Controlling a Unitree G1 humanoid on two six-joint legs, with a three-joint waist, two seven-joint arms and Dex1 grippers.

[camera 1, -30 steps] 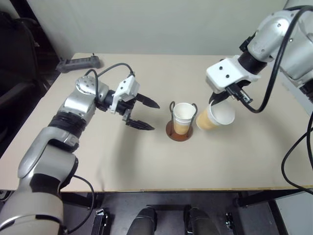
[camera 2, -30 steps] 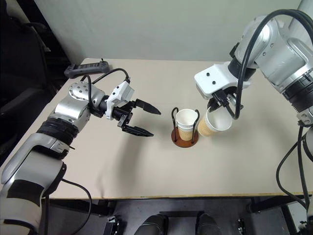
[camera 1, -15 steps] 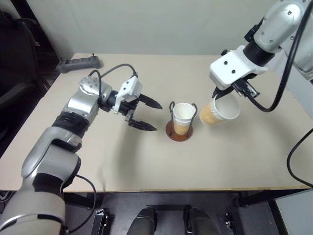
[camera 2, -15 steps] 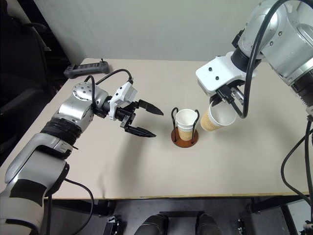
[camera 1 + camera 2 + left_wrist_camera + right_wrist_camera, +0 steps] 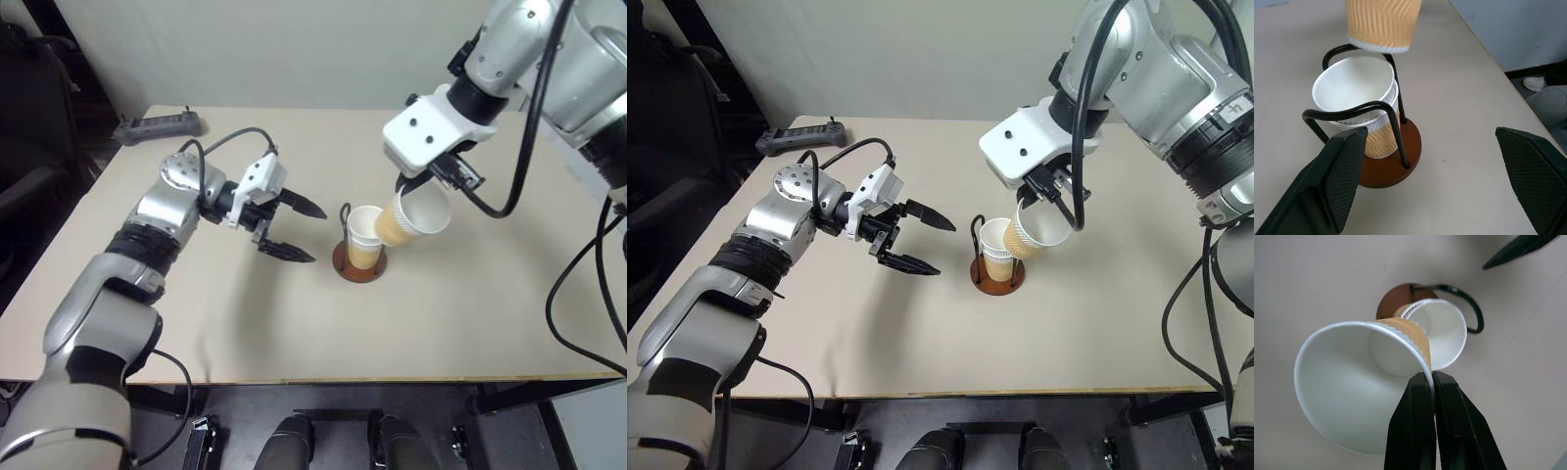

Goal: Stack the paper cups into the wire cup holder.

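A: Which way does the held cup [image 5: 412, 215] point?

B: It is tilted. Its base aims down and left toward the holder [image 5: 357, 257], and its open mouth faces up and right. So its long axis leans rather than standing upright. The base is just above the rim of the stacked cup [image 5: 363, 235], at that cup's right side.

A: And the stacked cup?

B: It stands upright in the holder, mouth up, between the two wire loops. A second rim shows just below its own, so two cups seem nested there. The holder sits mid-table [image 5: 470, 323], on its brown disc base.

A: How is the right arm posed?

B: It reaches in from the far right, wrist above the cup, with the right gripper [image 5: 1431, 382] pointing steeply down. Its two fingers are pinched tight on the cup's rim wall, one inside and one outside.

A: The left arm?

B: It stretches across the table's left side, with the left gripper [image 5: 292, 229] aimed right at the holder and a little downward. Its fingers are spread wide with nothing between them, a short way left of the holder.

A: What changed from a second ago?

B: The held cup was right of the holder, clear of it. It has since moved left and up, over the stack's edge. The left arm stayed put.
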